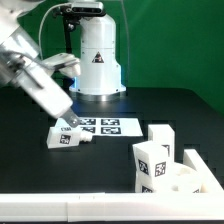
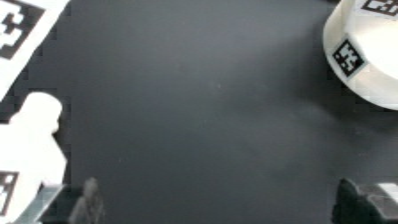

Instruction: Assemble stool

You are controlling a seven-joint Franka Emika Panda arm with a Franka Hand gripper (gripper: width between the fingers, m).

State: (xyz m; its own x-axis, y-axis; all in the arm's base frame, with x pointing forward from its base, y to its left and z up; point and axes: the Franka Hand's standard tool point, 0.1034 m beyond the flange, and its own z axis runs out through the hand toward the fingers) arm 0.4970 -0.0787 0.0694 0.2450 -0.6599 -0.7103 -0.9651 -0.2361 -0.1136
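One white stool leg (image 1: 66,135) with black-and-white tags lies on the black table beside the marker board. My gripper (image 1: 62,108) hangs just above that leg. In the wrist view the gripper (image 2: 217,205) is open, with only bare black table between the dark fingertips (image 2: 71,200). A rounded white tagged part (image 2: 366,55) and another white part (image 2: 27,130) show at the edges of that view, both outside the jaws. At the exterior view's right, a second leg (image 1: 150,162) stands upright next to the round seat (image 1: 190,180). A third white piece (image 1: 160,134) stands behind them.
The marker board (image 1: 100,126) lies flat at the table's middle, in front of the arm's white base (image 1: 98,60). A white rail (image 1: 205,162) runs along the seat at the exterior view's right. The table's white front edge (image 1: 60,205) runs along the near side.
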